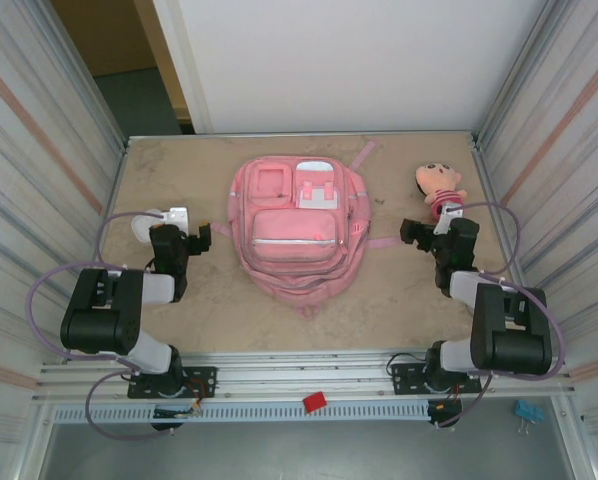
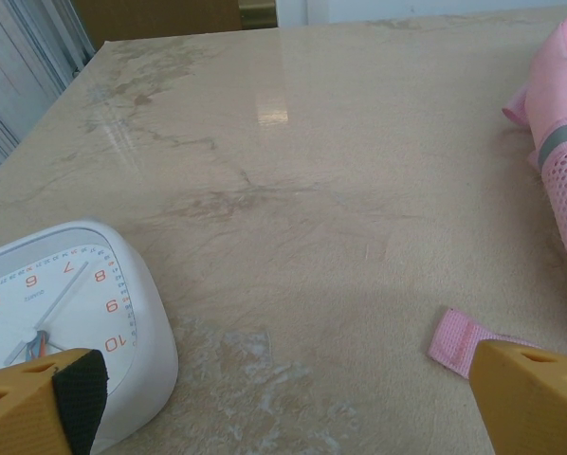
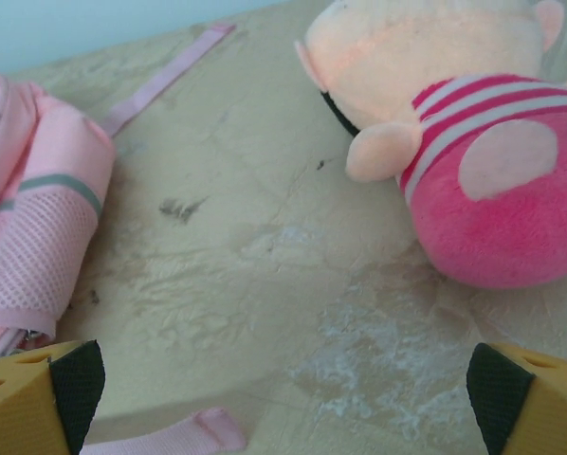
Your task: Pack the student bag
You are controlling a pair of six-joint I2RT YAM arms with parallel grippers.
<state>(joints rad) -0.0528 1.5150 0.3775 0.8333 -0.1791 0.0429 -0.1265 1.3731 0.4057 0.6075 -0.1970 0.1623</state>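
It looks like a robot lab cell: a beige table (image 1: pixel 214 315) is closed in by ribbed panels (image 1: pixel 29 150) at left and right and a white board (image 1: pixel 359 60) at top. Aluminium rails (image 1: pixel 309 375) along the bottom hold the left arm (image 1: pixel 104 320) and right arm (image 1: pixel 509 335).

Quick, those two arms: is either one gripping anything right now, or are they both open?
Left end effector: open, holding nothing.
Right end effector: open, holding nothing.

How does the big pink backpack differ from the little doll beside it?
The student bag is far bigger than the doll. The student bag lies flat mid-table; the doll lies nearer the right edge. The student bag has zip pockets; the doll wears a striped top. Both are mostly pink.
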